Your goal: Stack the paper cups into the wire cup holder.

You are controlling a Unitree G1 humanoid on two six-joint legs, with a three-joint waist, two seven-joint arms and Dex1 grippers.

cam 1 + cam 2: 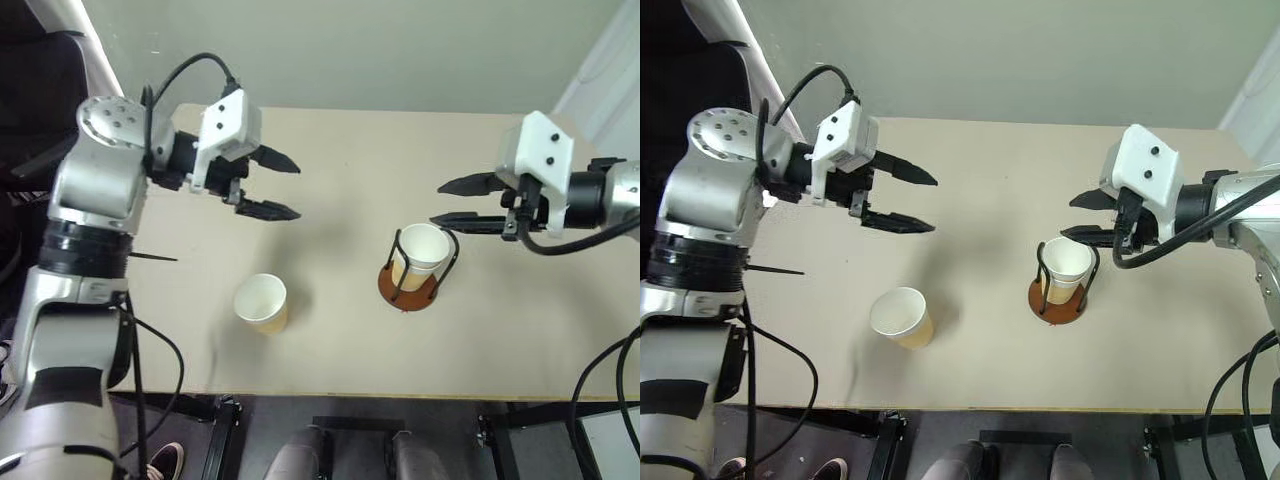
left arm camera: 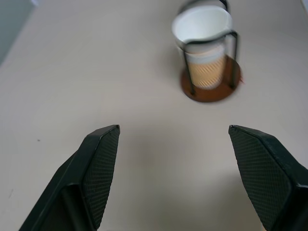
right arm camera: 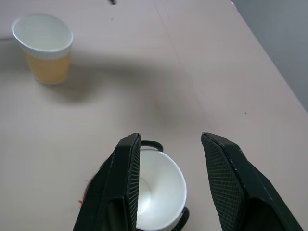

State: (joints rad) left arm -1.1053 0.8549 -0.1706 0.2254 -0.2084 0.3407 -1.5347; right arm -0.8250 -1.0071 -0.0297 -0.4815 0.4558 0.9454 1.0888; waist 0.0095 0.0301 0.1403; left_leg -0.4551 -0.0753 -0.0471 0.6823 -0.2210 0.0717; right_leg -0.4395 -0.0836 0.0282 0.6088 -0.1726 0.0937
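Black fingers, left gripper (image 1: 270, 185): spread wide apart, nothing between them and nothing touched; they are held above the worktop (image 1: 340, 340), pointed toward the robot's right.
Black fingers, right gripper (image 1: 455, 204): parted with a clear gap, nothing clasped; they are held over the worktop just beside and above the wire cup holder (image 1: 412, 288), pointed toward the robot's left. In the right wrist view the inner pads (image 3: 129, 178) are seen apart, with the white mouth of the nested cup (image 3: 159, 192) below and between them; no contact with the cup can be made out.
Nested cup: a paper cup is seated in the wire cup holder, mouth up, long axis upright, rolled white rim above the tan-yellow wall. Whether more than one cup is stacked there cannot be told.
Wire cup holder: stood upright on its reddish-brown disc base, toward the robot's right of the worktop's middle; black wire loops are seen rising round the cup to about its rim.
Loose cup (image 1: 262, 303): stood alone on the worktop near the front edge, on the robot's left of the holder and well apart from it; mouth up, long axis upright, white inside shown.
Worktop: pale beige, flat, carrying both cups and the holder.
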